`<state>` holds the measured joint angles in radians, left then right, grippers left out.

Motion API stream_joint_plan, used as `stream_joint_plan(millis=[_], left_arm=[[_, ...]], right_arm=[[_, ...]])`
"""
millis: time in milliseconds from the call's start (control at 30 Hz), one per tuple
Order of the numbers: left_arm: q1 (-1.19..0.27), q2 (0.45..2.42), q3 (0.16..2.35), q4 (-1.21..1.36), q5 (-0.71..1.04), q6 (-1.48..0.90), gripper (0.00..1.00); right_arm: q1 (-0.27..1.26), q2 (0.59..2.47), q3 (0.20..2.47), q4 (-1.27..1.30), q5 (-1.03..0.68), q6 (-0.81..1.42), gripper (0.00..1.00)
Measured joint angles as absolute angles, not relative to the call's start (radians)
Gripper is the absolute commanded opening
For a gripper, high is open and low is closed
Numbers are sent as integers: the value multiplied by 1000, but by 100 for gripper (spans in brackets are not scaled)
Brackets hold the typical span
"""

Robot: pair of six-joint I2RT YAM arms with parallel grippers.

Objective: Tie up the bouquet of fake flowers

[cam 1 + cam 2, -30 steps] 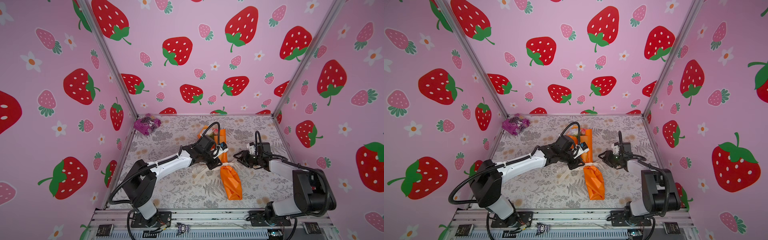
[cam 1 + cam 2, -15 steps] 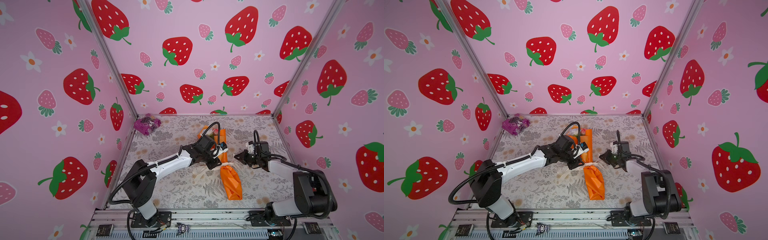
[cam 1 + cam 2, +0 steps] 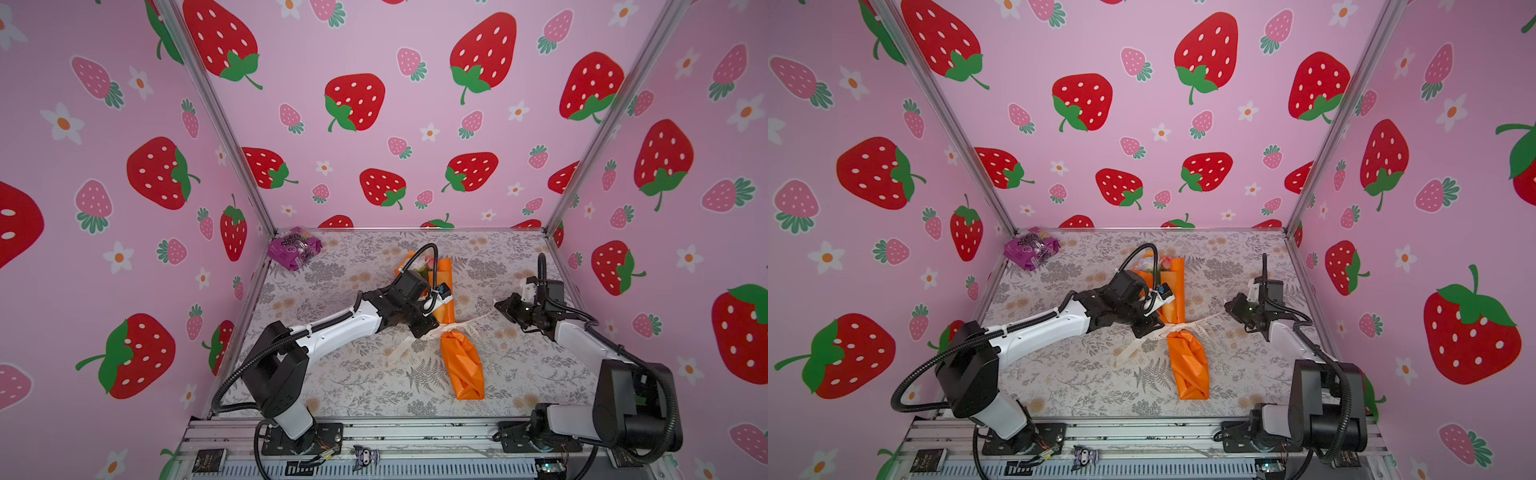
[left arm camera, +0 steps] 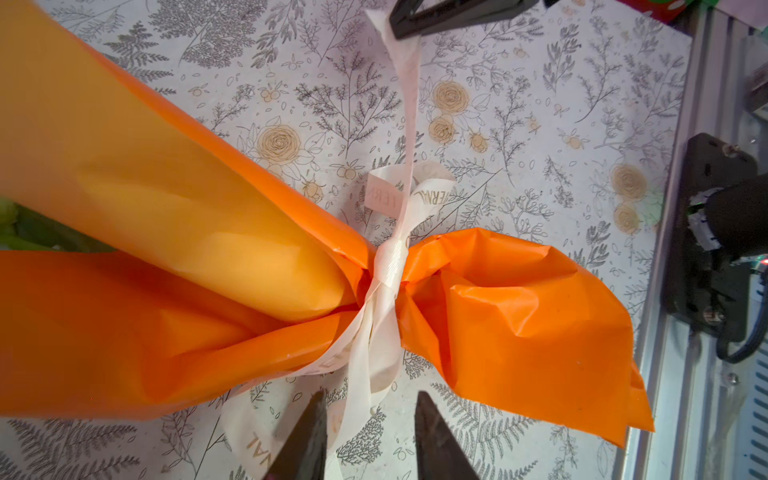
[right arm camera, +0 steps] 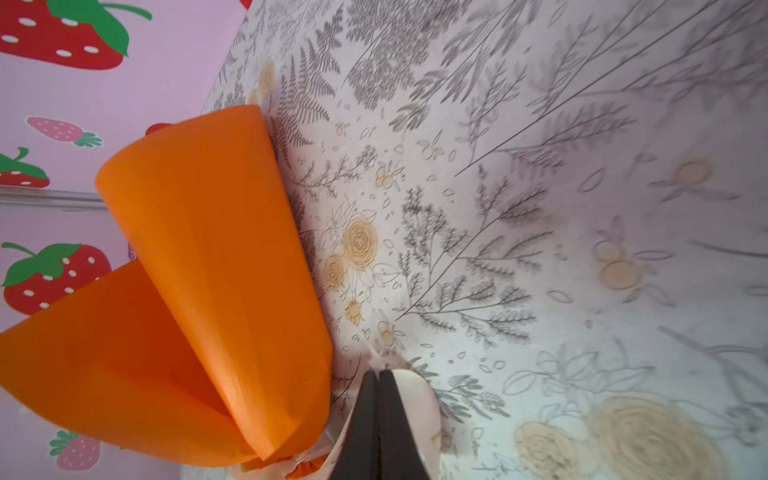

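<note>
Cream ribbon (image 4: pixel 388 266) cinched round bouquet (image 3: pixel 463 365) neck; right hand (image 5: pixel 379 374) clenched on one tail for tension; left hand (image 4: pixel 369 397) released, straddling other tail.

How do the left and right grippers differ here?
The left gripper has its fingers apart, straddling a loose ribbon tail beside the knot; the right gripper is shut, pinching a ribbon end. The left is at the bouquet; the right stands apart from it. Both tend the same ribbon.

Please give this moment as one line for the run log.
step: tie bouquet | left gripper: open, ribbon tail between fingers | right gripper: shut on ribbon end
</note>
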<state>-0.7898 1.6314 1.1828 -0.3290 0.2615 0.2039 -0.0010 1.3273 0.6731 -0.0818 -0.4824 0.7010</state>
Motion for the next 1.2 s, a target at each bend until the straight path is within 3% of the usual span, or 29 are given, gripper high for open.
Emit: stream_joint_plan(millis=[267,433,567,733,833,1000,1200], left_arm=[[-744,1614,1135,-347,282,210,38],[-750,1660,1137,-344,328,222,38],[-761,1710,1140,-359,354,233,39],[-774,1749,1153,-367,371,235,39],[-778,1756,1158,-366,376,235,39],[-779,1756,1172,-366,377,240,41],[-782,1763,1187,-367,373,246,41]], right_arm=[[-62,1336,719,-154,-433,624,2],[-62,1375,737,-181,-427,585,33],[-62,1345,760,-253,-417,531,44],[-22,1185,747,-301,-449,478,45],[110,1120,706,-297,-479,466,46],[314,1166,668,-297,-467,454,49],[358,1240,668,-297,-433,404,51]])
